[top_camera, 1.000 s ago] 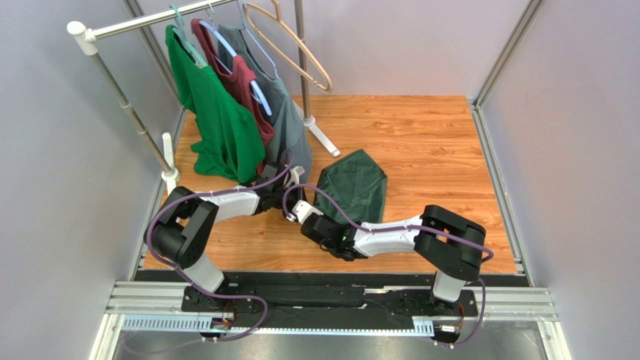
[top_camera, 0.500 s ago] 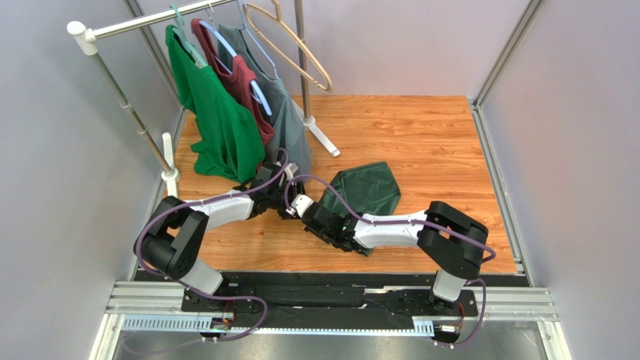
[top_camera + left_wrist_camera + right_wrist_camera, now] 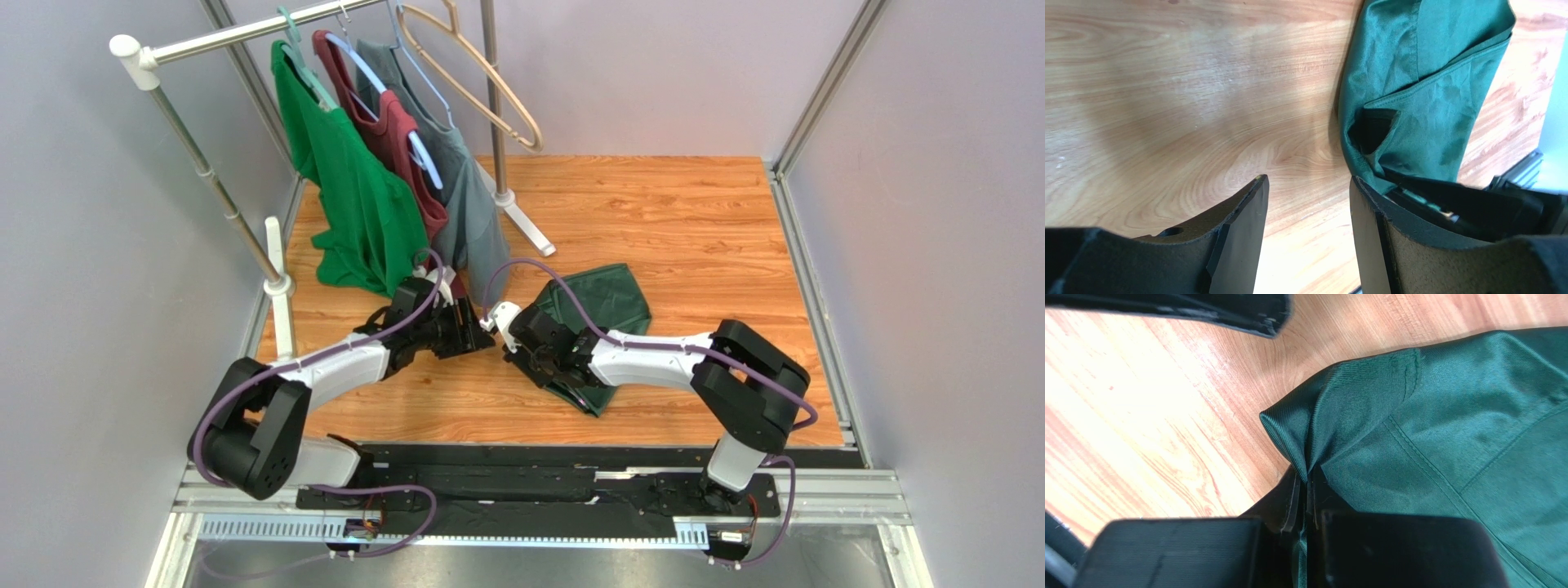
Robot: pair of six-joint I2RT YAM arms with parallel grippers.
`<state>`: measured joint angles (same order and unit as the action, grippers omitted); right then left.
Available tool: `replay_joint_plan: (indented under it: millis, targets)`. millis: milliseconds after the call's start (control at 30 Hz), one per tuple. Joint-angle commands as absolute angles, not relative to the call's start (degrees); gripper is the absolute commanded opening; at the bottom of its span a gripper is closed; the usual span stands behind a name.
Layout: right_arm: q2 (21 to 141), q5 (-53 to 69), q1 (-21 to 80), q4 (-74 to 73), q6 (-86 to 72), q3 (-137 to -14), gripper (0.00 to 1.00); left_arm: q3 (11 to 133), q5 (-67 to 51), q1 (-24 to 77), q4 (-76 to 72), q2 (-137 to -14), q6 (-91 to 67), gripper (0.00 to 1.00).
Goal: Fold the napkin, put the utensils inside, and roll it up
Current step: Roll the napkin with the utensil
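Observation:
The dark green napkin (image 3: 610,309) lies crumpled and partly folded on the wooden table (image 3: 687,233), right of centre. My right gripper (image 3: 525,349) is shut on a pinched fold at the napkin's left edge (image 3: 1333,410), and the cloth runs between its fingers (image 3: 1308,484). My left gripper (image 3: 481,333) sits just left of the napkin, low over the wood. It is open with nothing between its fingers (image 3: 1308,184); the napkin (image 3: 1425,92) lies beyond its right finger. The utensils are out of view.
A clothes rack (image 3: 209,184) stands at the back left, holding a bright green shirt (image 3: 356,196), a maroon shirt (image 3: 399,141), a grey-green shirt (image 3: 466,196) and an empty hanger (image 3: 478,80). Its white foot (image 3: 530,229) reaches onto the table. Grey walls enclose three sides.
The left gripper opened, let go of the napkin and drew back to the left. The right gripper closed on the napkin's edge, and the cloth has bunched toward the near side.

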<state>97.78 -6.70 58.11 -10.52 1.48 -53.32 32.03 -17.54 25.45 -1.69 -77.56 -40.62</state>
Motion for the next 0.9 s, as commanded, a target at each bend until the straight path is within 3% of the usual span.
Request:
replay_joint_plan:
  millis: [0, 400, 600, 867]
  targets:
    - [99.4, 3.15, 55.46, -17.58, 0.35, -52.12, 0.0, 28.48, -14.94, 25.22, -9.74, -73.92, -39.03, 0.6]
    - [102.03, 21.79, 45.97, -17.58, -0.7, -53.61, 0.0, 18.29, -25.47, 25.31, -34.79, -69.69, -27.96, 0.61]
    - [104.5, 28.82, 42.1, -17.75, -0.35, -55.11, 0.0, 18.72, -32.51, 25.84, -43.58, -76.37, -24.61, 0.63]
    - [107.4, 32.87, 39.46, -18.37, -0.26, -56.69, 0.0, 21.71, -33.66, 28.47, -52.46, -85.6, -22.76, 0.66]
